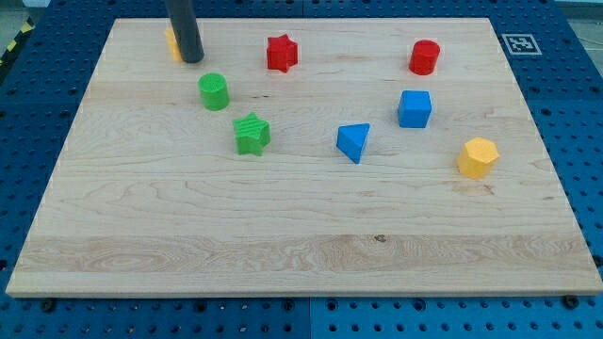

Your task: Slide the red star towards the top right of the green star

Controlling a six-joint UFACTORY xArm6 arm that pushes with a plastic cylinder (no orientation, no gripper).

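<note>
The red star (281, 53) lies near the view's top, a little left of centre. The green star (252, 134) lies below it and slightly to the left, about mid-height on the board. My tip (191, 60) rests on the board at the top left, well to the left of the red star and just above the green cylinder (214, 91). The rod hides most of a yellow block (172, 40) behind it.
A red cylinder (424, 57) stands at the top right. A blue cube (415, 108) and a blue triangular block (353, 142) lie right of centre. A yellow hexagonal block (478, 157) sits at the right. The wooden board (301, 264) rests on a blue pegboard table.
</note>
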